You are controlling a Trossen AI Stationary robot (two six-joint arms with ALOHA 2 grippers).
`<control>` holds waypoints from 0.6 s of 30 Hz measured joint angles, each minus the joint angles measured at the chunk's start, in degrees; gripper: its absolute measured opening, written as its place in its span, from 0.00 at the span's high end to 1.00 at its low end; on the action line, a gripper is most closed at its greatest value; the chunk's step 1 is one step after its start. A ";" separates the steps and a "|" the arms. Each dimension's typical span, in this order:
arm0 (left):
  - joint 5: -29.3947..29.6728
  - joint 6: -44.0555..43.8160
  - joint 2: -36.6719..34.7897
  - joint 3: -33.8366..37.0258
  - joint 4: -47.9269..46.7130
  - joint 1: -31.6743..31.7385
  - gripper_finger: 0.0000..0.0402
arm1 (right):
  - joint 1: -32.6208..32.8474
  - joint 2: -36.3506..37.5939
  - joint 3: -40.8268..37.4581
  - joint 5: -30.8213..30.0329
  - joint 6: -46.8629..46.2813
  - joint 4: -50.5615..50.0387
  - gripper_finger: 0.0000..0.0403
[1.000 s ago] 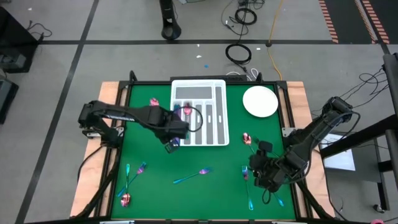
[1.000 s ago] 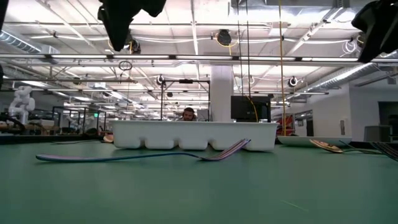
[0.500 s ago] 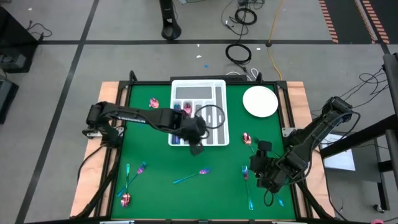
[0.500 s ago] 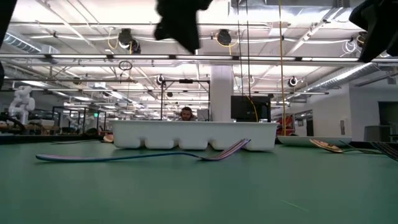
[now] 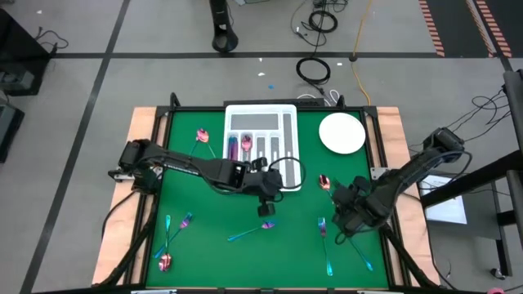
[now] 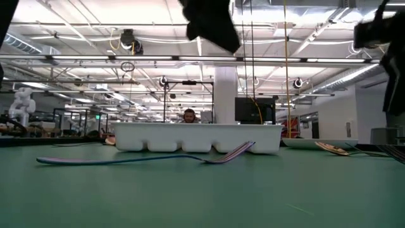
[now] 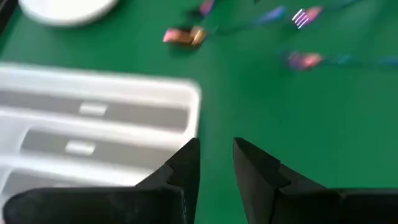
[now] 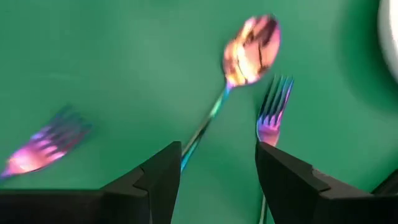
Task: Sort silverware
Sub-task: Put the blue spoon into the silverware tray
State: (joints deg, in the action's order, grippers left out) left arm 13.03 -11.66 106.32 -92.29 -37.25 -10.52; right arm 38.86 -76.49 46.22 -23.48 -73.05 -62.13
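Your left gripper [image 5: 266, 209] has swung off the white tray [image 5: 261, 113] over the last second and now hangs past the tray's 6 o'clock edge, above the fork [image 5: 252, 231] lying mid-table; its fingers are a narrow gap apart and pinch nothing, so judge a piece delivered and a fresh pick beginning. Your right gripper [image 5: 341, 219], half open and empty, has edged toward the spoon [image 8: 249, 46] and fork [image 8: 272, 112] at 4 o'clock. Tray: a few pink-purple pieces [image 5: 233, 147] in its 9 o'clock slots, other slots apparently bare. Plate [image 5: 341, 133], 2 o'clock: empty. Loose silverware: 8 o'clock cluster [image 5: 172, 233], two spoons [image 5: 203, 135] beside tray.
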 joint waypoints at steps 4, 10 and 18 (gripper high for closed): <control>4.91 -2.38 -1.67 4.41 -1.92 -0.63 0.76 | -4.44 0.00 -3.72 1.58 0.40 1.86 0.52; 12.48 -9.23 -13.09 19.25 0.11 -0.74 0.76 | -10.64 -0.04 -4.90 2.42 3.85 5.02 0.52; 6.66 4.15 -21.42 39.80 45.99 -2.47 0.76 | -13.14 -1.66 -4.90 2.73 3.23 10.78 0.52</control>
State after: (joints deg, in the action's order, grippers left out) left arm 19.69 -7.51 84.90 -52.49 8.74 -12.99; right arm 25.73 -78.15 41.32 -20.74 -69.82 -51.35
